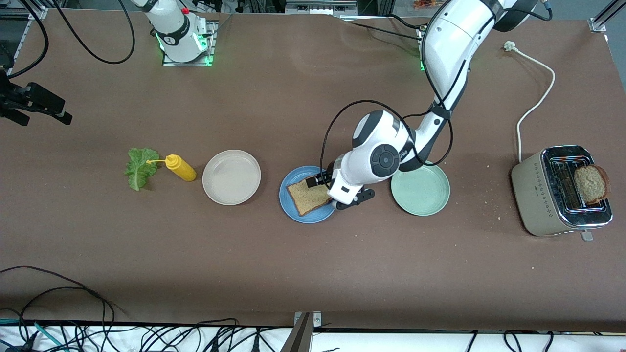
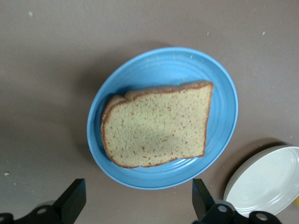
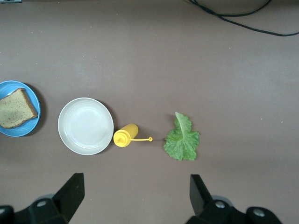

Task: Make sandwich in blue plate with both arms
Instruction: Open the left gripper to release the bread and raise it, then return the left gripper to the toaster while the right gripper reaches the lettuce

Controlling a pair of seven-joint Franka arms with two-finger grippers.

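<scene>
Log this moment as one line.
left claw: open over round blue plate | brown bread slice: on plate | right claw: open above green lettuce leaf

A brown table (image 1: 293, 274) holds a yellow squeeze bottle (image 1: 179, 167) lying beside a beige plate (image 1: 231, 177), a pale green plate (image 1: 420, 190), and a beige toaster (image 1: 547, 195) with a white cord (image 1: 535, 105).
</scene>
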